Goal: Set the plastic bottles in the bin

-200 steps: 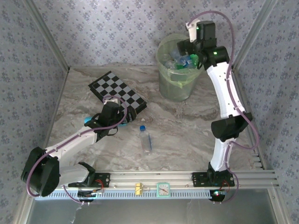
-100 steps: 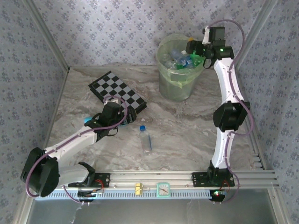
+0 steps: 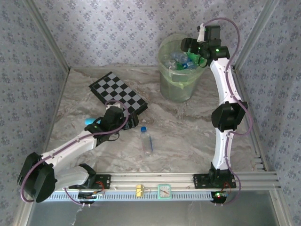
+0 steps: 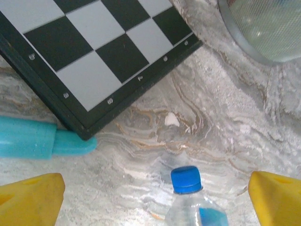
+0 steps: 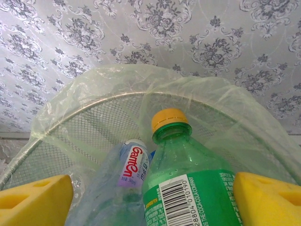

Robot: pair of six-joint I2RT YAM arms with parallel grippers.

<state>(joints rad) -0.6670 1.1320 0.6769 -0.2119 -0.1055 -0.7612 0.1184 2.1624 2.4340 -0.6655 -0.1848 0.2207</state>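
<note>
Left wrist view: the left hand (image 4: 153,200) is spread wide and empty, one yellow pad (image 4: 30,197) in each lower corner. Between the pads a clear bottle (image 4: 193,207) with a blue cap lies flat on the marbled tabletop (image 4: 225,127). A teal stick (image 4: 33,139) lies just beside the left pad, its tip at the corner of a checkered board (image 4: 94,52).

Top view: the right hand (image 3: 189,47) hangs over the mouth of the bin (image 3: 176,87) at the far side of the tabletop, well apart from the clear bottle.

Right wrist view: the right hand's pads stand wide. A green bottle (image 5: 197,188) with a yellow cap sits between them, close against the right pad and apart from the left one, so it looks released. Another bottle (image 5: 122,183) rests beside it, inside the thin liner (image 5: 94,89).

Likely risks: the clear bottle is round and lying down, so a pinch near its narrow neck could make it roll or squirt out from between the pads. The left pad could also catch the stick and drag it along. At the bin, bottles sit high. If the right hand pulls away while brushing the green bottle, it could tip that bottle over the rim or snag the liner.
</note>
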